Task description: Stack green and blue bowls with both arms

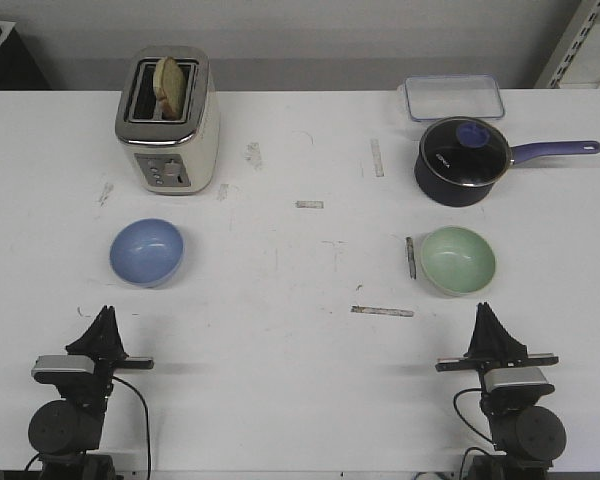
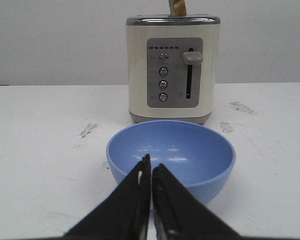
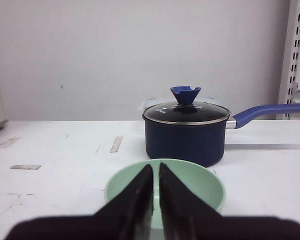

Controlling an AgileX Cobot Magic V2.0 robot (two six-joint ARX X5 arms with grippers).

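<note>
The blue bowl (image 1: pixel 146 251) sits empty on the left of the white table, in front of the toaster. The green bowl (image 1: pixel 458 260) sits empty on the right, in front of the saucepan. My left gripper (image 1: pixel 106 316) is shut and empty near the table's front edge, a short way before the blue bowl (image 2: pixel 171 156). In the left wrist view its tips (image 2: pixel 151 163) point at that bowl. My right gripper (image 1: pixel 484 311) is shut and empty, just before the green bowl (image 3: pixel 190 184). In the right wrist view its tips (image 3: pixel 156 167) point at that bowl.
A cream toaster (image 1: pixel 167 120) with a slice of bread stands at the back left. A dark blue lidded saucepan (image 1: pixel 463 160) with a long handle stands at the back right, a clear plastic container (image 1: pixel 452 98) behind it. Tape strips (image 1: pixel 383 311) mark the table.
</note>
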